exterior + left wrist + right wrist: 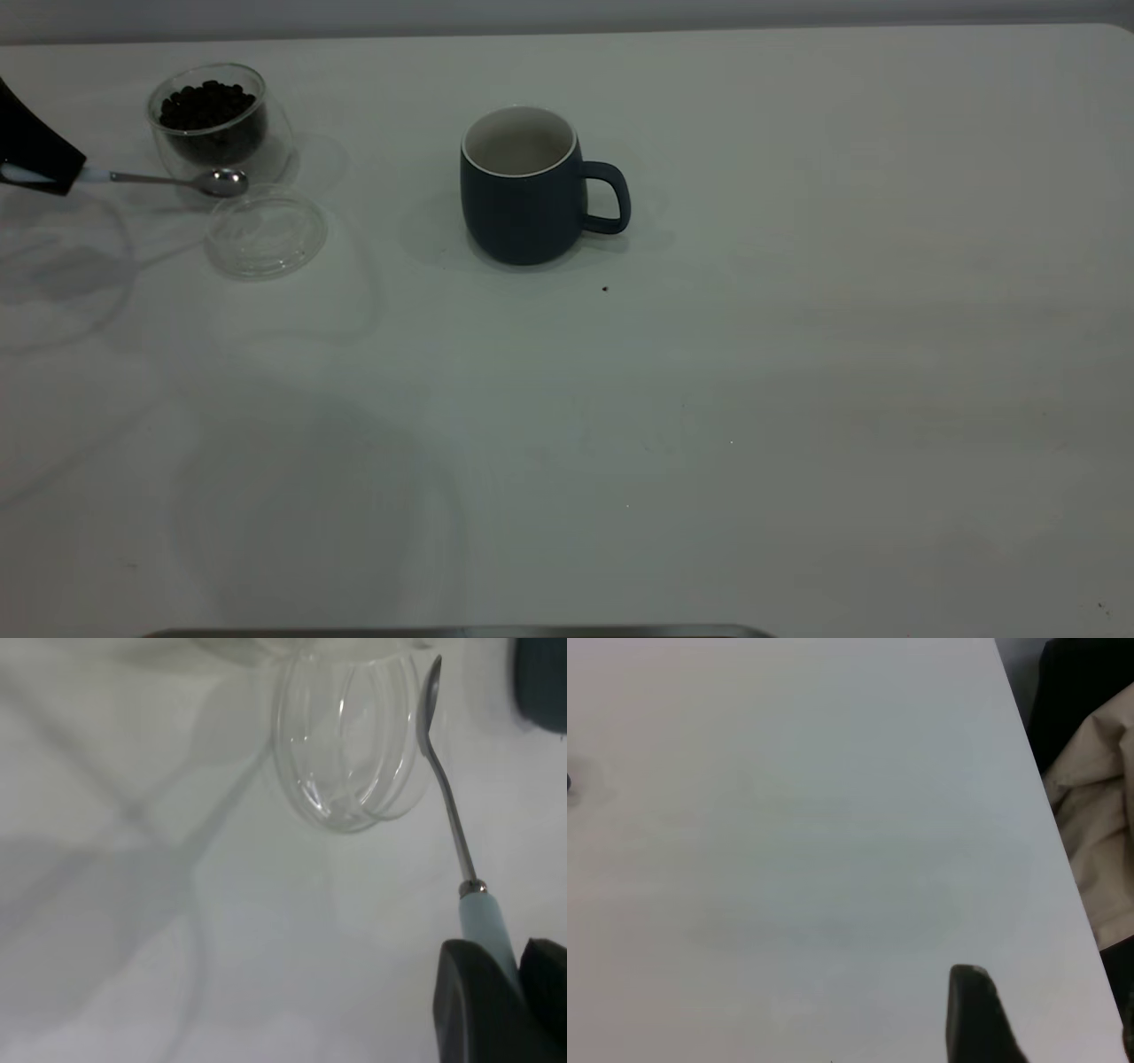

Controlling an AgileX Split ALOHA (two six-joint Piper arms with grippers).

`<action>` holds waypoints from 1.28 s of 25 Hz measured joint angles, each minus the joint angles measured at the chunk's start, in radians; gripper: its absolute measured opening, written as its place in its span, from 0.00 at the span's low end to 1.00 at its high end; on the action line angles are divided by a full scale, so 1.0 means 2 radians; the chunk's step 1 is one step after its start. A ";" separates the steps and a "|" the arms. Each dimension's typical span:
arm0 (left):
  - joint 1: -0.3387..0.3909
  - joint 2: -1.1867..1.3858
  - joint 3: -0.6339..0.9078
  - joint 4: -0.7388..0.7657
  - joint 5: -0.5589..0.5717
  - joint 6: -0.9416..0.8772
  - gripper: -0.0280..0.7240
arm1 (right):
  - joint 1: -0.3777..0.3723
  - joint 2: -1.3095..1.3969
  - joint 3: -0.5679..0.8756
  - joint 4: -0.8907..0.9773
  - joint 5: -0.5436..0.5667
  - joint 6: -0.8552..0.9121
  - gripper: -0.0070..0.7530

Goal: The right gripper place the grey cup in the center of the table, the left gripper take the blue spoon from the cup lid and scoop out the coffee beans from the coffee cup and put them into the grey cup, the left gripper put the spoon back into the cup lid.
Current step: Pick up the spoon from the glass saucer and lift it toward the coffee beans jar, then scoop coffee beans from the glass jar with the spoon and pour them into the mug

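Note:
My left gripper [40, 164] is at the far left edge of the table [797, 354], shut on the pale blue handle of the blue spoon [159, 179]. The spoon's metal bowl looks empty and sits just in front of the coffee cup [217, 120], above the far rim of the cup lid [266, 235]. The coffee beans [205, 105] fill the coffee cup. The grey cup [527, 190] stands upright near the table's centre with its handle to the right and its white inside showing. The left wrist view shows the gripper [514, 983], spoon [447, 806], lid [350, 753] and grey cup [545, 682]. My right gripper [1050, 1028] is open over bare table, out of the exterior view.
A small dark speck [605, 288] lies in front of the grey cup. A metal strip [461, 632] runs along the near edge. In the right wrist view the table's edge runs beside beige cloth [1099, 815].

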 joint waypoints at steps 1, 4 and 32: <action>0.000 -0.004 0.000 0.000 0.000 -0.006 0.21 | 0.000 0.000 0.000 0.000 0.000 0.000 0.49; 0.000 -0.022 0.000 -0.013 0.001 -0.025 0.21 | 0.000 0.000 0.000 0.000 0.000 0.001 0.49; -0.005 -0.054 0.000 -0.090 -0.020 0.009 0.21 | 0.000 0.000 0.000 0.000 0.000 0.001 0.49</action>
